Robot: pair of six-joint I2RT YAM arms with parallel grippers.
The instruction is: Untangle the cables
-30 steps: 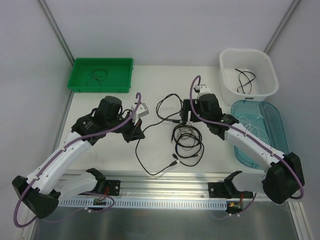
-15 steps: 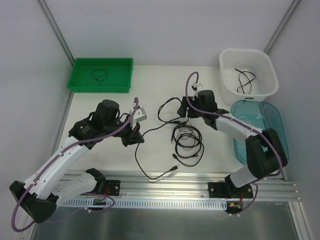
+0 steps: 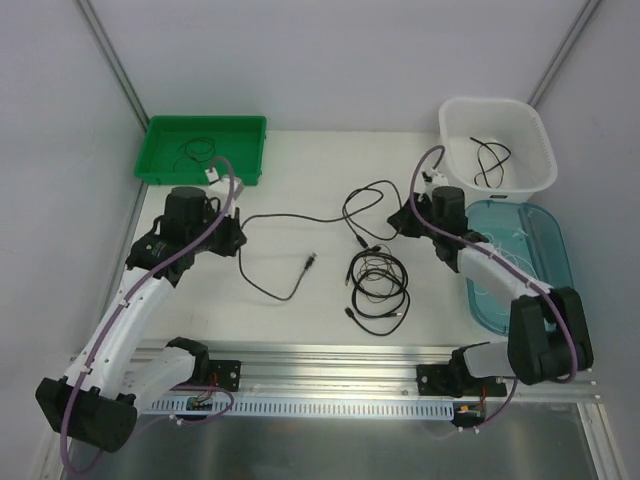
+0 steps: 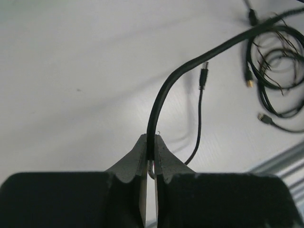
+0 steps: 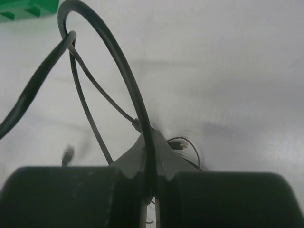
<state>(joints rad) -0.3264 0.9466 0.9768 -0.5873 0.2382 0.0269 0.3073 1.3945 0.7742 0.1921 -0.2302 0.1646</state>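
White table carries the cables, coiled at centre. One black cord spans from the left hand, clamped on it at nine o'clock, to the right hand, clamped at three; cord ends free outside both grips.

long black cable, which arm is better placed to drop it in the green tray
Left: the left hand grips the cable beside the green tray; the right hand is by the white basket.
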